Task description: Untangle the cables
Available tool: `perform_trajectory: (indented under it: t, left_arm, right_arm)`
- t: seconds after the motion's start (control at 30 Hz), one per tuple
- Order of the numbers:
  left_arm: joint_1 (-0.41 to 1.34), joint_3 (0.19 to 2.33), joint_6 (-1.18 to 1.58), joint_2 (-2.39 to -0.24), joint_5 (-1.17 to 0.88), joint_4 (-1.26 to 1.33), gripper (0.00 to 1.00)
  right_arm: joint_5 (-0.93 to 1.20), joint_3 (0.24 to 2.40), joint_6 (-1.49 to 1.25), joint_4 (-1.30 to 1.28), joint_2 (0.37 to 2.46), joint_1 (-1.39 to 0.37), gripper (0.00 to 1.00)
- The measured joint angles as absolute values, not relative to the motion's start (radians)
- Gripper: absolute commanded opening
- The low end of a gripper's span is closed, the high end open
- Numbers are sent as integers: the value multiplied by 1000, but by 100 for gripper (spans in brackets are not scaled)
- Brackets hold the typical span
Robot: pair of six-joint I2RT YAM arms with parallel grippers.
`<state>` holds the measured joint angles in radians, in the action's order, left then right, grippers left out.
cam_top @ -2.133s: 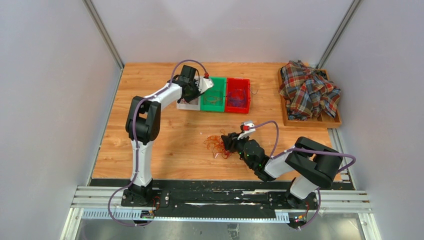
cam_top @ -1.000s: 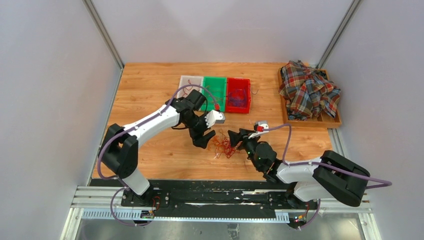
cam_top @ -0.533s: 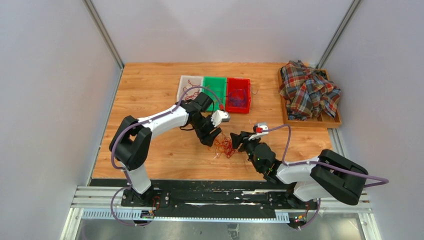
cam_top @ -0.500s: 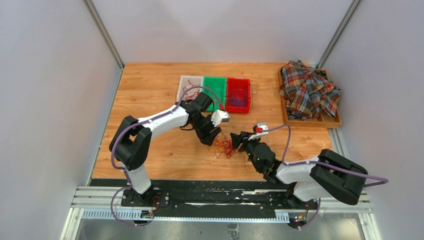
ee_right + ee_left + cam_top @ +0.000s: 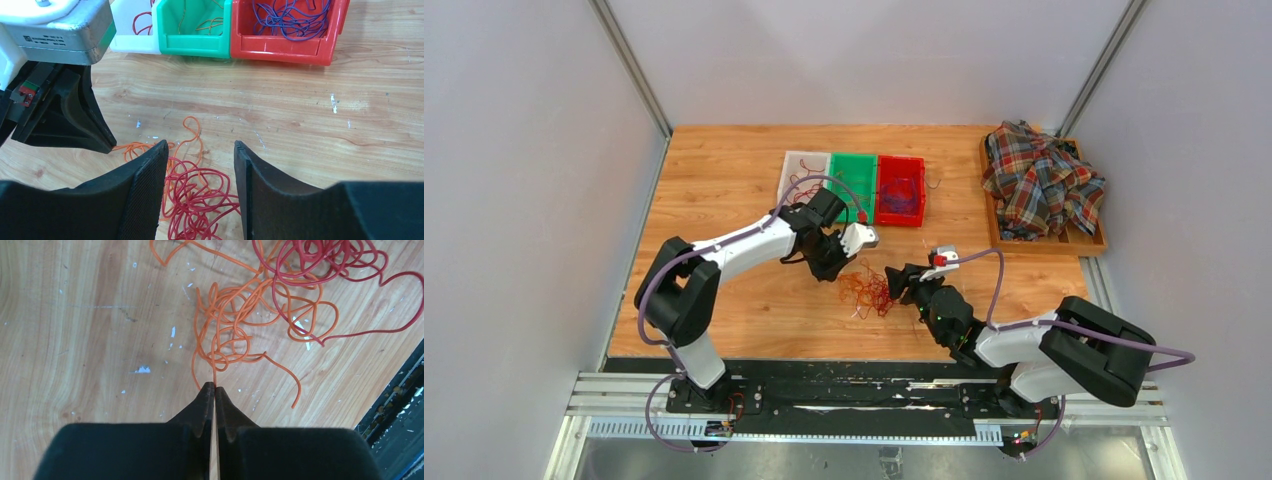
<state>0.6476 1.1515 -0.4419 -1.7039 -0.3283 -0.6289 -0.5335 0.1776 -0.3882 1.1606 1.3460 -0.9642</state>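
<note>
A tangle of cables (image 5: 864,291) lies on the wooden table between my two grippers. It holds an orange cable (image 5: 235,322) and a red cable (image 5: 320,262), looped into each other. My left gripper (image 5: 214,386) is shut on a strand of the orange cable at the tangle's left side (image 5: 834,268). My right gripper (image 5: 200,147) is open just right of the tangle, with the red cable (image 5: 200,192) on the table between its fingers. It shows in the top view (image 5: 902,283) too.
Three bins stand in a row at the back: a white bin (image 5: 799,178) with red cable, a green bin (image 5: 852,177) with orange cable, a red bin (image 5: 900,190) with purple cable. A wooden tray (image 5: 996,230) with a plaid cloth (image 5: 1039,180) sits at the right.
My left arm came from the bins down to the tangle, shut on an orange strand, then drew back a little to the left. My right gripper has stayed beside the tangle.
</note>
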Motion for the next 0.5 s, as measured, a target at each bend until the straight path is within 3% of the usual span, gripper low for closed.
perform_trajectory:
  t: [0.33, 0.5]
  left_arm:
    - [648, 1211, -490, -1647, -308, -702, 1]
    - [648, 1328, -513, -1601, -319, -794, 1]
  right_arm:
    - [-532, 178, -374, 1167, 1353, -964, 52]
    - [-530, 178, -367, 1169, 1353, -964, 58]
